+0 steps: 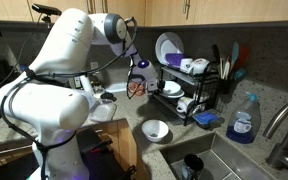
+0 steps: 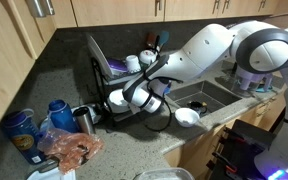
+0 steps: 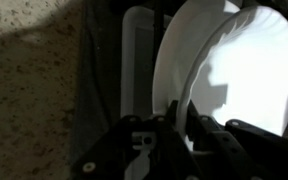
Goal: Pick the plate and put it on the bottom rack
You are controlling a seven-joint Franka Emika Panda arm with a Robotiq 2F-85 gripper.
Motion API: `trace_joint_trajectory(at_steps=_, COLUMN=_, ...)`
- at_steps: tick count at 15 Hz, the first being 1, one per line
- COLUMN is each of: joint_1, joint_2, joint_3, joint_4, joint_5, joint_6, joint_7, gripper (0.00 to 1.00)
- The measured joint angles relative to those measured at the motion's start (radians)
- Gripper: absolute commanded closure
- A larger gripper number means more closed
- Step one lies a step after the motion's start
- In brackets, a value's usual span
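Hand [image 3: 181,118] tight on smooth round plate [image 3: 184,70]

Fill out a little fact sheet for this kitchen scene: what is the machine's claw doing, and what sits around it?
Place: kitchen counter beside a sink
Claw: gripper by the bottom rack of a black wire dish rack
Plate: the plate stands upright, its rim between the fingers in the wrist view
Grip: clamped on the plate
Upper tier: large white plate, standing
Counter: white bowl, blue soap bottle
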Motion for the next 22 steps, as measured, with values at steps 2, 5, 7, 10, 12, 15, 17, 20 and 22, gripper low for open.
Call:
trace_joint_trajectory(at_steps=2, joint_1=0.038, joint_2=-0.001, joint_3=-0.06, joint_4=-0.004, joint_5=-0.007, joint_6=-0.049, joint_7=0.03, gripper=0.98)
trace_joint_trajectory(at_steps=5, joint_1=0.125, joint_2=-0.001, joint_3=-0.194, joint_4=-0.03, joint_5=-0.102, joint_6=-0.159, joint_7=0.164, gripper=0.98)
trace_joint_trajectory(at_steps=7, joint_1=0.2, joint_2=0.002, joint_3=-0.307, joint_4=-0.041, joint_5=-0.217, joint_6=-0.26, joint_7=0.307, gripper=0.98)
trace_joint_trajectory(at_steps=10, joint_1=0.304, joint_2=0.006, joint_3=-0.455, joint_4=-0.025, joint_5=-0.389, joint_6=-0.41, joint_7=0.517, gripper=0.98)
trace_joint_trajectory(at_steps=12, joint_1=0.349, joint_2=0.007, joint_3=-0.521, joint_4=-0.002, joint_5=-0.467, joint_6=-0.483, joint_7=0.622, gripper=0.98)
trace_joint_trajectory(at_steps=15, joint_1=0.352, joint_2=0.01, joint_3=-0.552, joint_4=0.034, joint_5=-0.586, joint_6=-0.545, joint_7=0.737, gripper=0.98)
trace_joint_trajectory(at_steps=17, joint_1=0.305, joint_2=0.003, joint_3=-0.508, joint_4=0.056, joint_5=-0.737, joint_6=-0.545, joint_7=0.852, gripper=0.98)
trace_joint_trajectory(at_steps=20, joint_1=0.229, joint_2=-0.02, joint_3=-0.429, joint_4=0.07, joint_5=-0.938, joint_6=-0.545, joint_7=0.986, gripper=0.98)
trace_joint_trajectory(at_steps=22, joint_1=0.179, joint_2=-0.031, joint_3=-0.377, joint_4=0.079, joint_5=-1.047, joint_6=-0.545, joint_7=1.061, gripper=0.98)
